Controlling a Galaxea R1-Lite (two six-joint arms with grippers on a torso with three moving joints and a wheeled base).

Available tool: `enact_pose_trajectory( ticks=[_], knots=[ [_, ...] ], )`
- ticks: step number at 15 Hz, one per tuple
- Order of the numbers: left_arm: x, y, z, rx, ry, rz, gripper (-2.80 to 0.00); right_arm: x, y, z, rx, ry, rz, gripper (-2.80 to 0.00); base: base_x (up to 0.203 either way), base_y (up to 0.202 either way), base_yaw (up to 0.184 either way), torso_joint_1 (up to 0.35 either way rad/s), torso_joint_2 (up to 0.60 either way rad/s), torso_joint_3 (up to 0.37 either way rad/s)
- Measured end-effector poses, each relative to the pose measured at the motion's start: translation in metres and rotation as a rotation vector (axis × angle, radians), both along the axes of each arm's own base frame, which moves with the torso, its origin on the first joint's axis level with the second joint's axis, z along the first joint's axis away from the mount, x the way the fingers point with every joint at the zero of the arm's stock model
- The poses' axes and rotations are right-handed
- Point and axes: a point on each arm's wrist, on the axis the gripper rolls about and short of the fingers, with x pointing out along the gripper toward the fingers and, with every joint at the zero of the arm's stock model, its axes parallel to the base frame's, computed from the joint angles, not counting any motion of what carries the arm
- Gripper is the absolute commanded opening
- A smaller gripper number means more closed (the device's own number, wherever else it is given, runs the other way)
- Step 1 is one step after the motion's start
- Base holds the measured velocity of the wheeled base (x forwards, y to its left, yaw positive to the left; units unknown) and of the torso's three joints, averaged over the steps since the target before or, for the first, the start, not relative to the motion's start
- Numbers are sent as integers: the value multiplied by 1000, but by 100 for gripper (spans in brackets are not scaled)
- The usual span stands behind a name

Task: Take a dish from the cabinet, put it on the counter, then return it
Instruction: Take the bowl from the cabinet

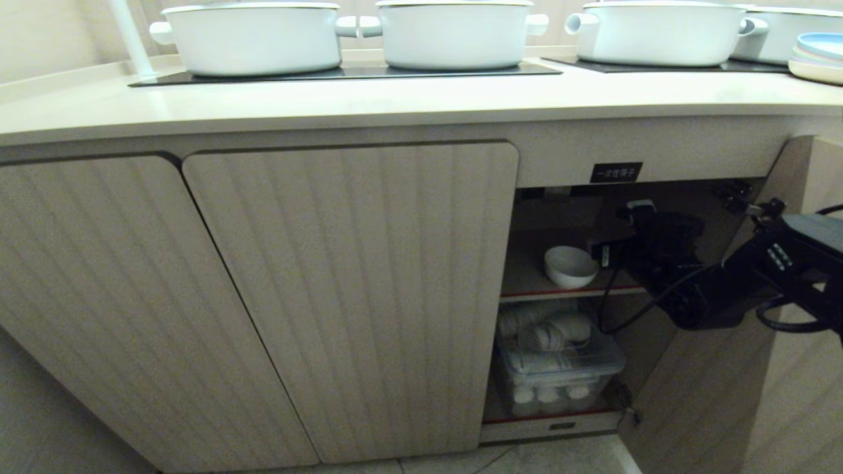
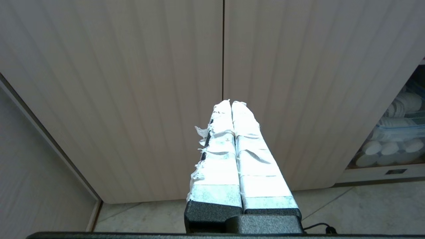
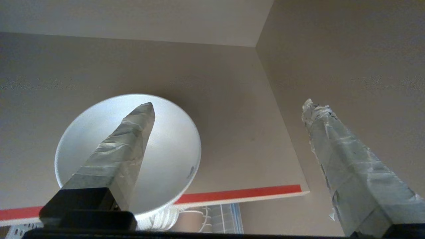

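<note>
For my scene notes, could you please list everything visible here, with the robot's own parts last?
bowl: one, white, on the cabinet's upper shelf.
cabinet: one, beige, fluted doors, right door open.
counter: one, cream, above the cabinet.
pots: four, white, on the counter's black panels.
plates: one stack, pastel, counter's right end.
clear box: one, holding white items, lower shelf.
label: one, black, above the opening.
right gripper: open, inside the cabinet, one finger over the bowl.
left gripper: shut, facing the closed doors.

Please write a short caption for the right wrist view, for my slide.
Right gripper open inside the cabinet, one finger over the white bowl on the red-edged shelf.
</note>
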Motion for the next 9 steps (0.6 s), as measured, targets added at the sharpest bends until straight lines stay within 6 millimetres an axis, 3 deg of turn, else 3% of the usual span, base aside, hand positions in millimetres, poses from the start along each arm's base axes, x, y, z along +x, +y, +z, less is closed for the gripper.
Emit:
enact_pose_trajectory(
  ticks=[9],
  knots=[
    [0,0,0,0,0,0,-280,3,0,-8,2,31,3,0,0,0,0,0,0,0]
  ],
)
